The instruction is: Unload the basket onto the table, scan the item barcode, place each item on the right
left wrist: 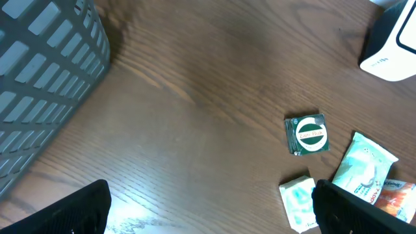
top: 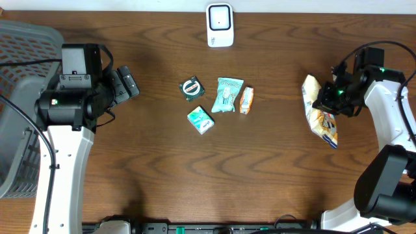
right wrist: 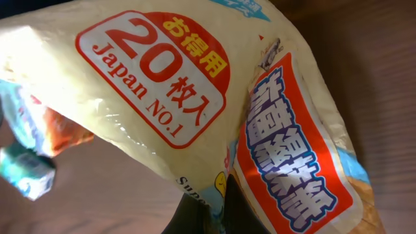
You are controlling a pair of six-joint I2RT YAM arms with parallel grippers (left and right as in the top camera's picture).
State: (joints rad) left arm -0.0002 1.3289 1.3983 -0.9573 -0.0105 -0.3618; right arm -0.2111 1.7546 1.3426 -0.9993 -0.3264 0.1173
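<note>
A large cream bag with red and blue labels hangs at the right of the table. My right gripper is shut on it, and in the right wrist view the bag fills the frame with its edge pinched between the dark fingers. No barcode shows on the bag. The white scanner stands at the far middle edge, also at the top right of the left wrist view. My left gripper is open at the left, nothing between its fingertips.
Small packets lie mid-table: a square green-and-white one, a pale green pouch, an orange packet and a green-white box. A grey basket stands at the far left edge.
</note>
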